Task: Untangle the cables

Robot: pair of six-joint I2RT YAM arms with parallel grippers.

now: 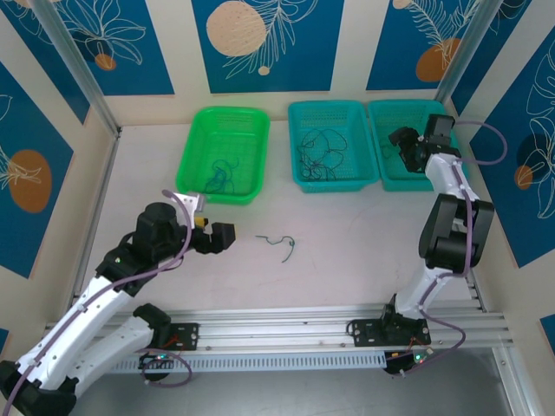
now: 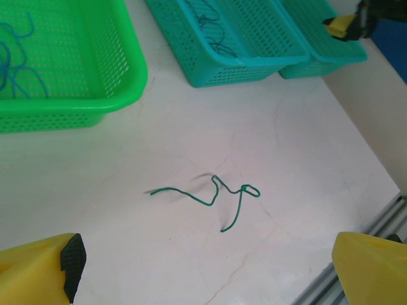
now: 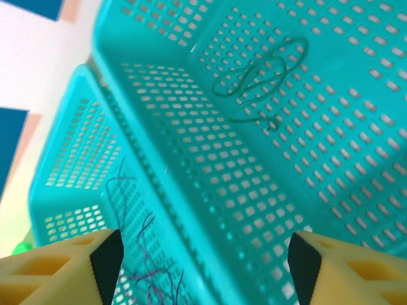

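The left arm reaches from the near left toward the middle, elbow bent. Its left gripper sits high and points right, with its yellow fingers spread wide and nothing between them. The right arm rises from the near right and stretches to the far right, where the right gripper tilts downward, its fingers parted and empty.

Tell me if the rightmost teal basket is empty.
Not empty. A looped green cable lies on the floor of the rightmost teal basket.
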